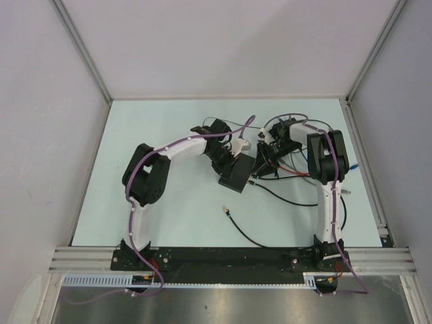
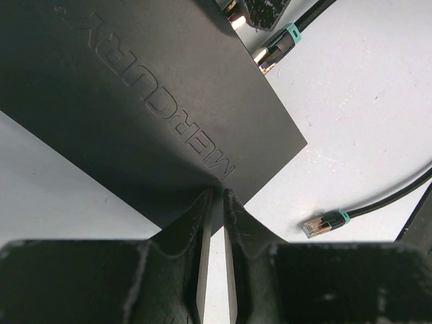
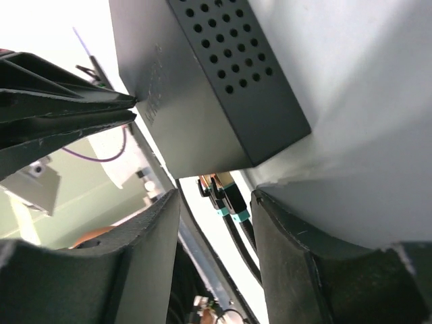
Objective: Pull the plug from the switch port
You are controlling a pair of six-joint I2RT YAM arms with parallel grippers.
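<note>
Near the middle of the tabletop (image 1: 169, 226), slightly toward its right edge, the network switch (image 1: 236, 177) (a matte-black case embossed MERCURY) is pressed down by the left gripper (image 2: 214, 202). Its fingers are shut, with their tips against the top face of the case, away from the sockets. This pressure probably acts as a brace, so that the case does not travel when the pull is applied.

The switch port (image 2: 255, 57) sits on the side of the case that faces the right edge of the table. Which socket is meant cannot be told. The right gripper (image 3: 216, 199) is presented to that side with its jaws apart, straddling the seated plugs (image 2: 270, 54) without visibly pressing either one.

Count:
- Switch: one.
- Grippers: two.
- Teal-collared plugs: three. Two are seated side by side in the case. One loose plug (image 2: 324, 223) lies on the table toward the near edge, connected to nothing.
</note>
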